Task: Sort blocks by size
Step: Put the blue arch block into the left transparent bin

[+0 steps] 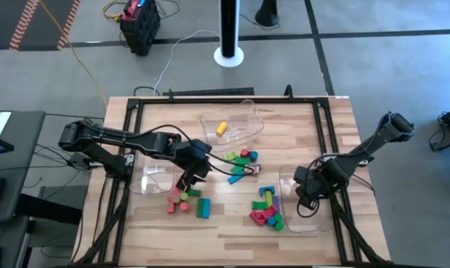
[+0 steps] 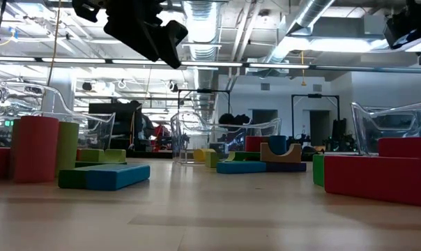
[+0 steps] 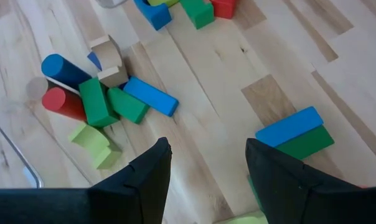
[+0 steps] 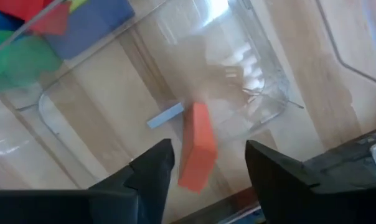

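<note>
- High view: the wooden worktop (image 1: 232, 223) carries three clear bins: a far bin (image 1: 247, 115) with one yellow block (image 1: 221, 129) in it, a left bin (image 1: 156, 179) and a right bin (image 1: 305, 223). The blocks lie in three loose clusters: a middle cluster (image 1: 242, 160), one near the left gripper (image 1: 186, 199), and one just beside the right bin (image 1: 267, 210). The left arm reaches in from the left, its left gripper (image 1: 189, 181) above the cluster by the left bin. The right arm bends in from the right edge, its right gripper (image 1: 308, 195) over the right bin.
- Low view: a red cylinder (image 2: 35, 148) stands upright at left beside a green block (image 2: 67, 146); a blue bar (image 2: 117, 176) lies in front of them. A big red block (image 2: 381, 178) sits at right. An arm's dark bulk (image 2: 144, 28) hangs overhead.
- Left wrist view: the left fingers (image 3: 147, 177) stand apart and hold nothing. Beyond them lie a blue bar beside a green one (image 3: 295, 132), and a tangle of blue, red and green pieces (image 3: 94, 99).
- Right wrist view: the right fingers (image 4: 152, 177) are spread, with an orange block (image 4: 196, 146) between and beyond them, tilted, touching neither, inside the right bin. Red, green and blue blocks (image 4: 32, 37) show through the bin's wall.
</note>
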### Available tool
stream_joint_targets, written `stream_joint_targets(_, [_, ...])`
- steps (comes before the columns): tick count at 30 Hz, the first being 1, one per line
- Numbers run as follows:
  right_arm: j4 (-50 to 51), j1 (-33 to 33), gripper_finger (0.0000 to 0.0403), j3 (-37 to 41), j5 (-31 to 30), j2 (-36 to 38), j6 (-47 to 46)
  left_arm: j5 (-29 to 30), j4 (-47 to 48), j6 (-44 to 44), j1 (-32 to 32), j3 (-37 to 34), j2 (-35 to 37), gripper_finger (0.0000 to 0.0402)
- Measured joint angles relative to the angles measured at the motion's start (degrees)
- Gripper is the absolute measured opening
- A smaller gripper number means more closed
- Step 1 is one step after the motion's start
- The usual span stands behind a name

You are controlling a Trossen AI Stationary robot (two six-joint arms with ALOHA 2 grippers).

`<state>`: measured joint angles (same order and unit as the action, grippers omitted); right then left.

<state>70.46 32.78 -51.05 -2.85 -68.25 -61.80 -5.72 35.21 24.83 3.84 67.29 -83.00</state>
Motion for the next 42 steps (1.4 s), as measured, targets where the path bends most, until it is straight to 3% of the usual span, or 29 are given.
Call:
stream_joint_targets(4, [1.5,-0.8,0.0243,-2.7,-2.2,0.0,0.4,0.0,0.0,0.0,0.0,0.0,0.0,0.0202])
stream_joint_targets(10, [3.7,-0.5,0.0232,-10.6,-10.6,0.0,3.5,0.0,0.1,0.0,0.0,0.0,0.0,0.0202])
stream_joint_targets(14, [-3.4,-0.5,0.0228,-13.5,-16.2,0.0,10.5,0.1,0.1,0.0,0.0,0.0,0.0,0.0201])
stream_joint_targets(19, [-13.8,-3.6,0.0228,-13.5,-16.8,-1.7,21.3,0.1,0.1,0.2,0.0,0.0,0.0,0.0201])
stream_joint_targets(22, [-15.4,-6.4,0.0228,-13.5,-15.9,-5.1,26.2,0.1,0.1,0.2,0.0,0.0,0.0,0.0201])
stream_joint_targets(30, [-18.0,-13.4,0.0228,-13.5,-6.5,-16.4,37.9,0.1,0.6,-0.1,0.0,0.0,0.0,0.0201])
stream_joint_targets(42, [-20.2,-16.3,0.0228,-13.5,-1.4,-27.0,46.3,0.1,1.2,-0.1,0.0,0.0,0.0,0.0201])
